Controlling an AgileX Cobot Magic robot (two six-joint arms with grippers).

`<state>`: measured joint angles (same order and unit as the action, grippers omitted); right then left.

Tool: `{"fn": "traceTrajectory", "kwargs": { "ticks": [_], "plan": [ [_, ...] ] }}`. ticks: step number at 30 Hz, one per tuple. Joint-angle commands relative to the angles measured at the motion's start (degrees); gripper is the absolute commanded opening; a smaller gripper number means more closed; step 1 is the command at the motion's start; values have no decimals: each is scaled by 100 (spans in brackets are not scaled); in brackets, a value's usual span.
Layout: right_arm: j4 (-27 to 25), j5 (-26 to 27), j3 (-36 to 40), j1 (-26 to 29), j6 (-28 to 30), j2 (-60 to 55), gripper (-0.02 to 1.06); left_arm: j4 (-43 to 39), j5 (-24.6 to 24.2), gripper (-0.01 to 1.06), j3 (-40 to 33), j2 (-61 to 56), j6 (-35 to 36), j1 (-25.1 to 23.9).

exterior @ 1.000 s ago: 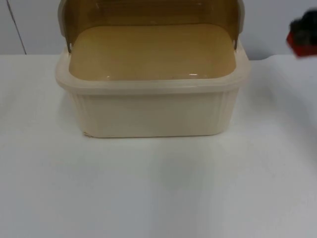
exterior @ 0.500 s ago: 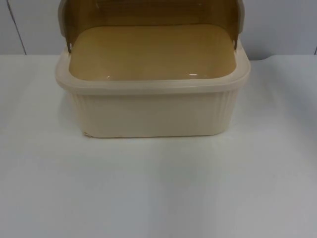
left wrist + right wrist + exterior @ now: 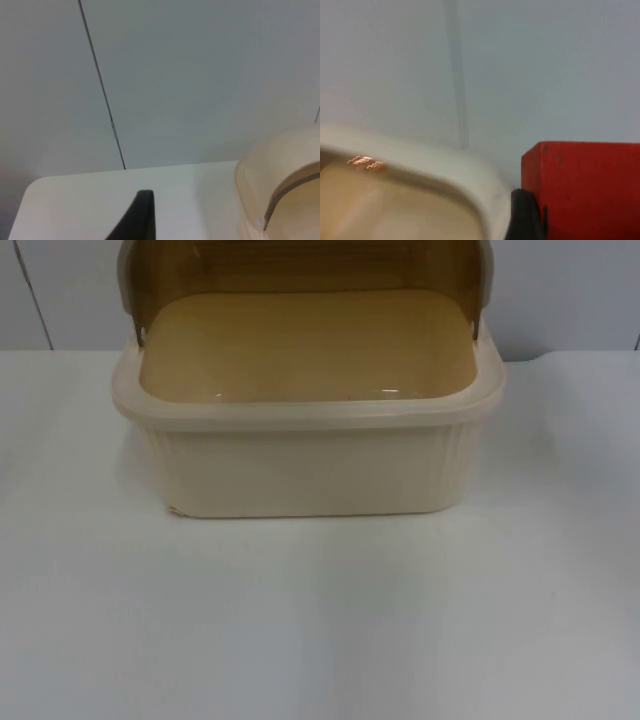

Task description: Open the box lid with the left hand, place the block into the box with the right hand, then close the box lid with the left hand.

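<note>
At upper centre of the top view the box [image 3: 308,445] sits with its lid [image 3: 305,268] tipped back, ready for loading. Right gripper [image 3: 530,220] pinches the red block [image 3: 582,187] beside the rim. Whether the left gripper [image 3: 137,220], waiting alongside, is spread I cannot tell.

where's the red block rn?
In the right wrist view the red block sits against the right gripper's fingertip, beside the box rim, before the grey wall.

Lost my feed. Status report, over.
Lid up, box open, nothing inside. Right gripper by box rim, shut on red block. Left gripper waits beside box.
</note>
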<state>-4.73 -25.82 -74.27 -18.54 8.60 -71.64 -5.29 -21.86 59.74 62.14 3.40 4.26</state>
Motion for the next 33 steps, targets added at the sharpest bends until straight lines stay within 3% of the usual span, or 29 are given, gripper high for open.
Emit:
{"fn": "traceTrajectory", "kwargs": {
  "ticks": [1, 5, 10, 11, 16, 24, 28, 30, 33],
  "plan": [
    [15, -99, 107, -266, 90, 61, 0, -16, 27, 105, 4, -39, 6, -27],
    [29, 76, 558, -625, 106, -19, 0, -16, 27, 105, 4, -39, 6, -27],
    [41, 982, 1271, -996, 281, -596, 0, -16, 27, 105, 4, -39, 6, -27],
    [41, 982, 1271, -996, 281, -596, 0, -16, 27, 105, 4, -39, 6, -27],
    [52, 2179, 1299, -1075, 281, -1584, 0, -16, 27, 105, 4, -39, 6, -27],
    [30, 2927, 1243, -1223, 281, -2590, 0, -121, 27, 105, 4, -39, 6, -27],
    [94, 3695, 1033, -1484, 281, -3227, 0, -151, 27, 105, 4, -39, 6, -27],
    [-25, 3832, 957, -1484, 256, -3370, 0, -151, 27, 105, 4, -39, 6, -27],
    [-666, 4081, 764, -1484, 237, -3757, 0, -150, 15, 105, 4, -39, 6, -27]
  ]
}}
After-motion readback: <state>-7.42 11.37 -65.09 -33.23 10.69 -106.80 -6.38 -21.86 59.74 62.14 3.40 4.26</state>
